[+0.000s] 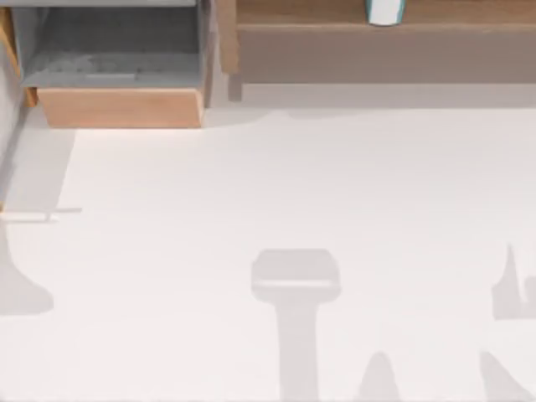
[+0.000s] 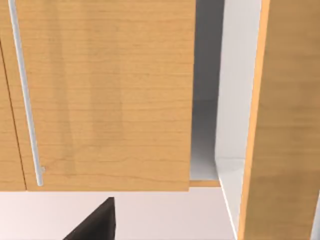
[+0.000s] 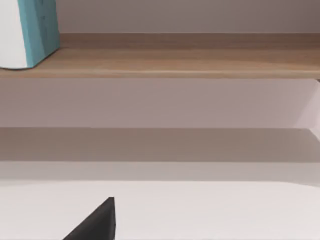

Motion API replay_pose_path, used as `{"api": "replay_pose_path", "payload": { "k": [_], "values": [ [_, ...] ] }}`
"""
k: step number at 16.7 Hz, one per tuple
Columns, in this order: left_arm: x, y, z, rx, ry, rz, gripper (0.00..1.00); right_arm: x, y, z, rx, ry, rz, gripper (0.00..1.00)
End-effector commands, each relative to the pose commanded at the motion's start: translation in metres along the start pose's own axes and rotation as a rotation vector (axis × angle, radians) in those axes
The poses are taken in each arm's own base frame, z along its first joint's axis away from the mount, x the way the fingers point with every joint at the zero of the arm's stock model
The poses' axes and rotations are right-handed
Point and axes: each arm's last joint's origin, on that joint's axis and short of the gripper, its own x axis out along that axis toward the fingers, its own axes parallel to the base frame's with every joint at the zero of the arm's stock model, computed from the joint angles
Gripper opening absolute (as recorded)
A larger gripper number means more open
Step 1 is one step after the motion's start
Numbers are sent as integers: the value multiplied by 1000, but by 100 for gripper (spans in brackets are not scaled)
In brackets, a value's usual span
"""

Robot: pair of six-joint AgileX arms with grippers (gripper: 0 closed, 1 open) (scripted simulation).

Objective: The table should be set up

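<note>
One unlabelled cup (image 1: 385,12) on shelf (image 1: 335,12)

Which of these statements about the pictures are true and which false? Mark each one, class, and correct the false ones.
1. The table is a plain white surface. True.
2. A white and teal object stands on the wooden shelf. True.
3. The wooden-fronted box sits at the top view's right. False: it sits at the top view's left, at the far edge.
4. The inside of the box is grey. True.
5. The cupboard door in the left wrist view has a round black knob. False: it carries a long, thin metal bar handle.
6. The white and teal object lies on the table. False: it is up on the shelf.
</note>
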Motion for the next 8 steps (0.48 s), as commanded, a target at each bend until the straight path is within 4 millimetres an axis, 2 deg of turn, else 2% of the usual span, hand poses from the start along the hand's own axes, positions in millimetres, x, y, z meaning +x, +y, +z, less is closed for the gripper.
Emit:
{"api": "replay_pose_path", "payload": {
  "k": [2,8],
  "values": [
    [0,0,0,0,0,0,100,0,0,0,0,0,0,100],
    [0,0,0,0,0,0,55,0,0,0,0,0,0,100]
  ]
}}
